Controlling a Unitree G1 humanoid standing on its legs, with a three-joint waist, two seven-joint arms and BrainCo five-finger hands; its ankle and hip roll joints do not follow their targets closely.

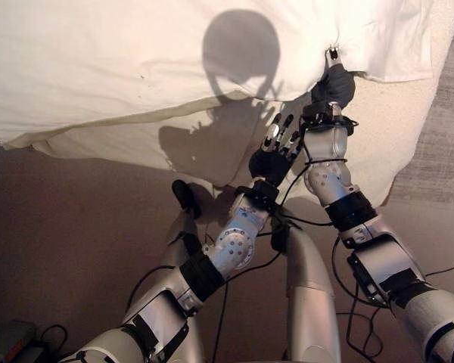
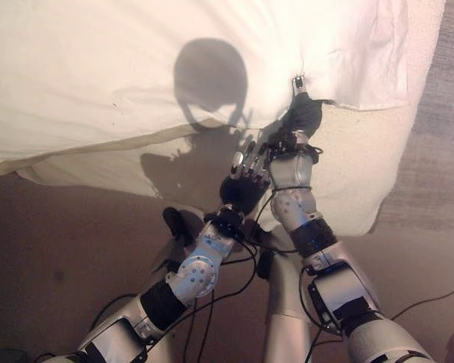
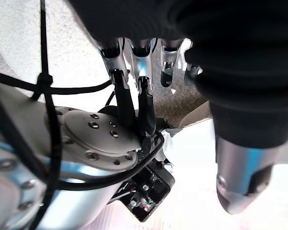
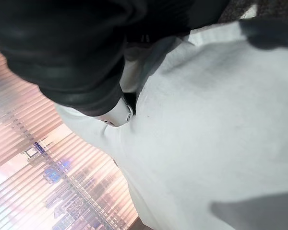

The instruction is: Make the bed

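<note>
A white blanket (image 1: 136, 60) lies over the bed, its lower edge hanging loose above the cream sheet (image 1: 393, 128) on the mattress. My right hand (image 1: 334, 85) reaches up to that edge near the blanket's right corner and is shut on a pinch of the cloth, which puckers around it. In the right wrist view the white blanket (image 4: 221, 120) bunches against the thumb (image 4: 116, 112). My left hand (image 1: 276, 151) is open, fingers (image 3: 127, 96) straight, just below and left of the right wrist, over the sheet and holding nothing.
Brown carpet (image 1: 76, 227) runs along the bed's near side. A grey textured strip (image 1: 446, 113) borders the bed on the right. The blanket's left part (image 2: 76, 144) sags in a fold over the mattress edge.
</note>
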